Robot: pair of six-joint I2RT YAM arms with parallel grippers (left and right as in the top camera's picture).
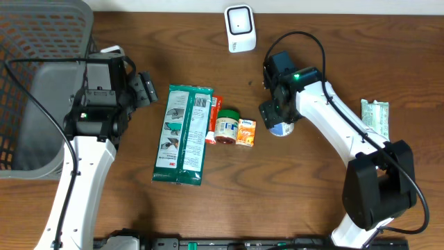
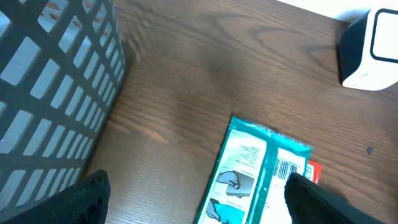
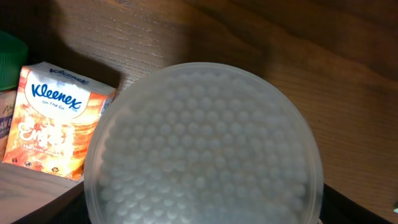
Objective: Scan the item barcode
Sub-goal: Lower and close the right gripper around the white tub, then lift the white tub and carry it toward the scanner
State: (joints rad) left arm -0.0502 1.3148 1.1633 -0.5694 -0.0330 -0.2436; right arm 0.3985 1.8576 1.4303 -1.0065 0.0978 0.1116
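A round clear tub of cotton swabs (image 3: 205, 143) fills the right wrist view, its lid facing the camera. My right gripper (image 3: 205, 214) is shut on the tub, with a dark finger at each lower corner against its sides. From overhead, the right gripper (image 1: 277, 111) covers most of the tub (image 1: 282, 129). The white barcode scanner (image 1: 239, 28) stands at the table's back edge. My left gripper (image 1: 142, 89) hangs open and holds nothing, just left of a green wipes pack (image 1: 182, 135). In the left wrist view a barcode shows on the wipes pack (image 2: 261, 168).
A red tube (image 1: 214, 119), a green-lidded jar (image 1: 226, 126) and an orange Kleenex pack (image 1: 245, 132) lie beside the wipes pack. A white-green packet (image 1: 375, 114) lies at the right. A grey mesh basket (image 1: 28, 42) fills the left side.
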